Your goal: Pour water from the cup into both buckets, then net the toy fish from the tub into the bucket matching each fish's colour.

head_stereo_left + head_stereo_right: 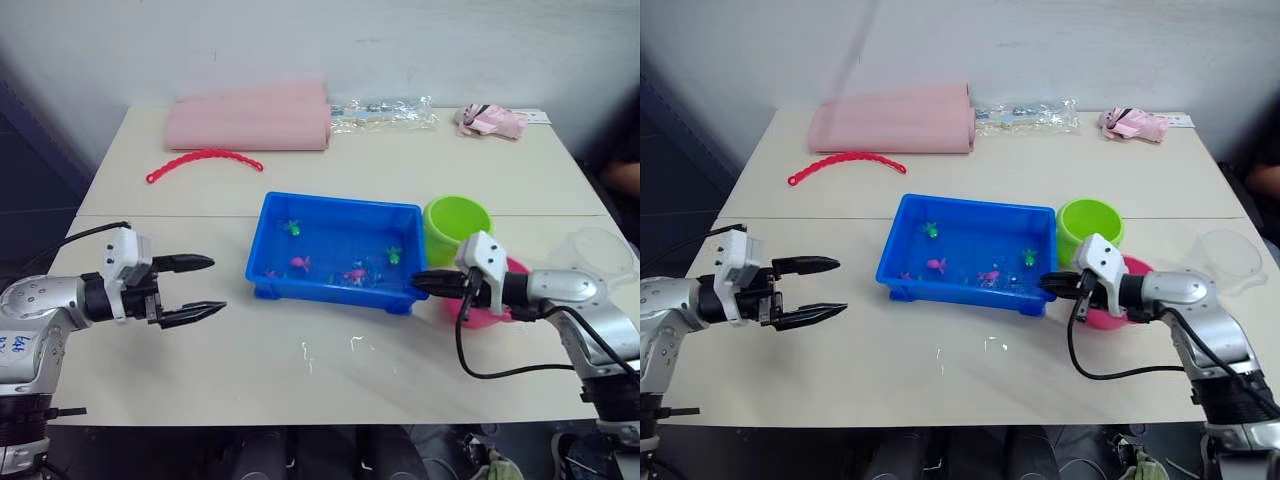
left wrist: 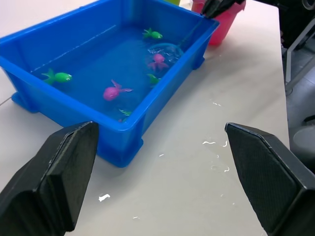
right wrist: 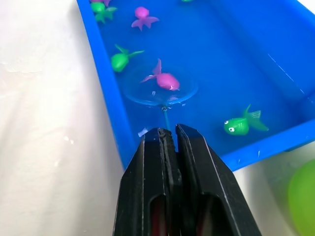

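Right wrist view: right claw (image 3: 170, 135) clamped on net (image 3: 160, 88), reaching over tub (image 3: 106, 73)

The tub (image 1: 335, 250) sits mid-desk (image 1: 300, 370) with pink and green fish (image 1: 299, 263) in it; the green bucket (image 1: 456, 226) stands just beside its right end, the pink bucket (image 1: 478, 308) behind the right gripper (image 1: 418, 283) at the tub's corner; the left gripper (image 1: 208, 286) hovers spread, well left of the tub; the cup (image 1: 598, 250) stands far right.
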Robot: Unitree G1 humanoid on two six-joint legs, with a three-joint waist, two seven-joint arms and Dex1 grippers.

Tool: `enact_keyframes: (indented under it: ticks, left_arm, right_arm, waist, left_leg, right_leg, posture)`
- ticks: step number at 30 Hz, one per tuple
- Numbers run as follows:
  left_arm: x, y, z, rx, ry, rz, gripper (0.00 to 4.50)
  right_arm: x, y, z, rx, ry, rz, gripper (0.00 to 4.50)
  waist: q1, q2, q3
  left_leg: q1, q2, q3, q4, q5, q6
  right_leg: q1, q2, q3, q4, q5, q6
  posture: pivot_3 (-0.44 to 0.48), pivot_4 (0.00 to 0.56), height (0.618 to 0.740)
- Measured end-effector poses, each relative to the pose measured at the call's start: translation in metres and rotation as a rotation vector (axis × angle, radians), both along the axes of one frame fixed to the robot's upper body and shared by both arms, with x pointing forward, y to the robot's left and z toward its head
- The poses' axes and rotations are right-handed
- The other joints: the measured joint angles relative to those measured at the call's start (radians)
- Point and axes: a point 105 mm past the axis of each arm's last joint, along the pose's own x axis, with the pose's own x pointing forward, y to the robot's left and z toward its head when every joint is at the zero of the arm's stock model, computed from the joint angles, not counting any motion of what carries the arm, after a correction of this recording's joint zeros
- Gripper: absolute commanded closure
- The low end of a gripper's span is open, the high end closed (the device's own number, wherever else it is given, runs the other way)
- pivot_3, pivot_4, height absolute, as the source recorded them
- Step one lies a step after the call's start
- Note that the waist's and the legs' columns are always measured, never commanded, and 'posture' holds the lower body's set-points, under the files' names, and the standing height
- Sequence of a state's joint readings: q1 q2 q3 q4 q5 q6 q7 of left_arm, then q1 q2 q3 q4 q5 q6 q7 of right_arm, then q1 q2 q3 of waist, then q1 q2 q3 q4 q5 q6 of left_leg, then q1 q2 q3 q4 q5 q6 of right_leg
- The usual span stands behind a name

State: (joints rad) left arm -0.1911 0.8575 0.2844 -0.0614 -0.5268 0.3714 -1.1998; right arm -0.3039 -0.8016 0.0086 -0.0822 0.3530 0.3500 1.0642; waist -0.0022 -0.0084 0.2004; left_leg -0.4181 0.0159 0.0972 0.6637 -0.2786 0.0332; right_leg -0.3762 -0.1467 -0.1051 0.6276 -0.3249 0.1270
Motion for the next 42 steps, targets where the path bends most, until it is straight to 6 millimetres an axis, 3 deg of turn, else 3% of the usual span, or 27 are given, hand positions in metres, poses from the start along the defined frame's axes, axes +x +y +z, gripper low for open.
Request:
enact_keyframes:
  ticks: [9,17,22,31,37,42]
  left_arm:
    - [-0.004,0.002,-0.005,-0.010,0.018,0.013,0.04]
    - [-0.001,0.002,-0.002,-0.020,0.004,0.011,0.04]
    - [0.004,0.001,0.007,-0.039,-0.014,-0.009,0.04]
    - [0.008,-0.012,0.014,-0.068,0.010,-0.065,0.04]
    - [0.013,-0.048,0.015,-0.145,-0.013,-0.149,0.04]
    - [0.016,-0.074,0.020,-0.195,-0.048,-0.206,0.04]
  right_arm:
    - [-0.009,-0.014,-0.001,0.045,-0.017,-0.073,4.50]
    - [-0.017,-0.013,0.003,0.141,-0.038,-0.110,4.50]
    - [-0.025,-0.011,0.013,0.216,-0.066,-0.099,4.50]
    - [-0.042,-0.025,0.034,0.245,-0.145,-0.128,4.50]
    - [-0.052,-0.033,0.025,0.261,-0.148,-0.175,4.50]
    - [-0.070,-0.047,0.042,0.281,-0.213,-0.221,4.50]
  waist:
    - [0.001,0.000,0.000]
    - [0.002,0.000,0.000]
    - [0.002,0.000,0.000]
    - [0.003,0.000,0.000]
    - [0.011,0.000,0.000]
    - [0.023,0.000,0.000]
  left_leg:
    - [0.000,0.000,0.000,0.000,0.000,0.000]
    - [0.000,0.000,0.000,0.000,0.000,0.000]
    - [0.000,0.000,0.000,0.000,0.000,0.000]
    - [0.000,0.000,0.000,0.000,0.000,0.000]
    - [0.000,-0.001,0.000,0.000,0.000,0.001]
    - [0.000,-0.001,0.000,0.000,0.001,0.001]
  right_leg:
    - [0.000,0.000,0.000,0.000,0.000,0.000]
    - [0.000,0.000,0.000,0.000,0.000,0.000]
    - [0.000,0.000,0.000,0.000,0.000,0.000]
    - [0.000,0.000,0.000,0.001,0.000,0.000]
    - [0.001,0.000,0.001,0.000,0.001,0.001]
    - [0.001,0.000,0.001,0.000,0.001,0.001]
  posture:
    - [0.000,0.150,0.740]
    - [0.000,0.150,0.740]
    - [0.000,0.150,0.740]
    - [0.000,0.150,0.740]
    - [0.000,0.150,0.740]
    - [0.000,0.150,0.740]
